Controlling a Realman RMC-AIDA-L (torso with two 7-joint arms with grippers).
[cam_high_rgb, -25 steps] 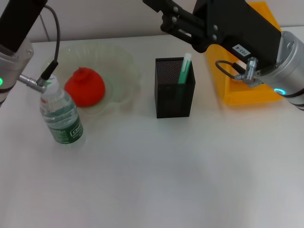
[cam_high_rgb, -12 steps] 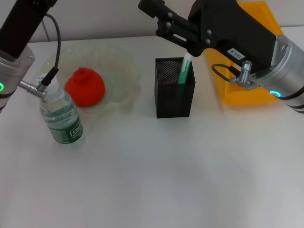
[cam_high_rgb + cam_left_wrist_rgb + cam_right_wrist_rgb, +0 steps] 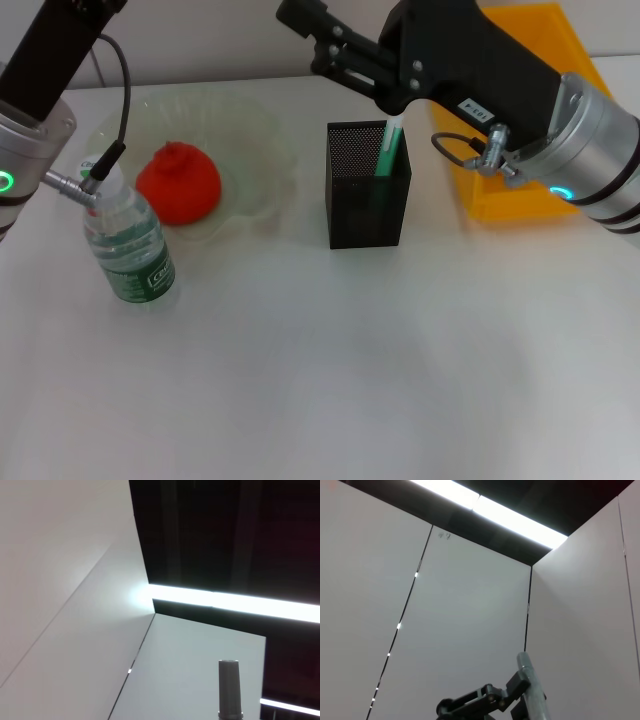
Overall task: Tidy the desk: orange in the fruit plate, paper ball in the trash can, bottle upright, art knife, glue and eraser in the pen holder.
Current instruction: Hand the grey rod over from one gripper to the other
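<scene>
Nearest the camera the bench (image 3: 330, 380) is bare white. At the left of the frame the bottle (image 3: 127, 242) stands upright with its cap up; behind it the orange (image 3: 178, 182) sits inside the fruit plate (image 3: 262, 150). At centre the pen holder (image 3: 367, 186) stands with a green stick (image 3: 388, 146) leaning out of its right corner, and the trash can (image 3: 520, 190) lies beyond, at upper right, largely covered by the right arm.

Over the last second the right arm has slid left and slightly down in the frame, while the right gripper's fingers stay raised high, out of the head view. I read that as the start of an approach. No paper ball or eraser shows on the bench, so the tidying looks close to finished, though the holder's contents apart from the stick cannot be made out.

The right arm stretches level from the right edge across the bin; whether its gripper is wide or narrow I cannot tell. The left arm rises steeply at the upper left corner, its cable plug just beside the bottle cap; its gripper is out of view.
</scene>
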